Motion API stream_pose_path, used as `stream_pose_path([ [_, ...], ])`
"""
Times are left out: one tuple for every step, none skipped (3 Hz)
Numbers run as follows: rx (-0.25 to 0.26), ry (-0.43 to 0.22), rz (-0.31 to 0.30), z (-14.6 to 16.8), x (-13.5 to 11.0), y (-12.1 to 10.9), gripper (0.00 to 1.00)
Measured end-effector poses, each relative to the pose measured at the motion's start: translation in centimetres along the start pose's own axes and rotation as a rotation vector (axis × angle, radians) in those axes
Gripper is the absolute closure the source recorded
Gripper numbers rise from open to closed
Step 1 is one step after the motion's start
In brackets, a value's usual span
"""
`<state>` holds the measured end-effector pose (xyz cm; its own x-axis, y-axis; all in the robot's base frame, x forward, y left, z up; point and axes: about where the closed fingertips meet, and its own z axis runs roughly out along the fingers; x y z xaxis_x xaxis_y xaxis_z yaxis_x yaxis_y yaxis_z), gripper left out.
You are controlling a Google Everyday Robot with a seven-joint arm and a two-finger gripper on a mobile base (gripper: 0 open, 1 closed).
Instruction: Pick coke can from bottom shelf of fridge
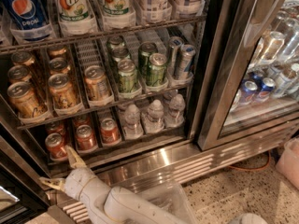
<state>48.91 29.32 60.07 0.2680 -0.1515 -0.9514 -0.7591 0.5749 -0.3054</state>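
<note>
Several red coke cans stand at the left of the bottom shelf of the fridge. The front ones are a left coke can, a middle one and a right one. My gripper is low at the bottom left, just below and in front of the left can. It is open and holds nothing. One finger points up toward the shelf edge between the left and middle cans, and the other finger points left. The white arm runs down to the frame's bottom.
Small water bottles fill the right of the bottom shelf. The rack above holds orange-gold cans and green cans, with large bottles higher up. A glass door stands at the right over speckled floor.
</note>
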Motion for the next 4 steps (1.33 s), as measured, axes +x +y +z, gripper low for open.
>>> stream_pose_path([
  [0.015,-0.001,-0.006,0.1,0.0,-0.3,0.28],
  [0.039,0.000,-0.013,0.2,0.0,-0.9,0.30],
  [0.057,0.001,-0.012,0.6,0.1,-1.4,0.30],
  [0.068,0.005,-0.001,1.0,0.5,-1.9,0.29],
])
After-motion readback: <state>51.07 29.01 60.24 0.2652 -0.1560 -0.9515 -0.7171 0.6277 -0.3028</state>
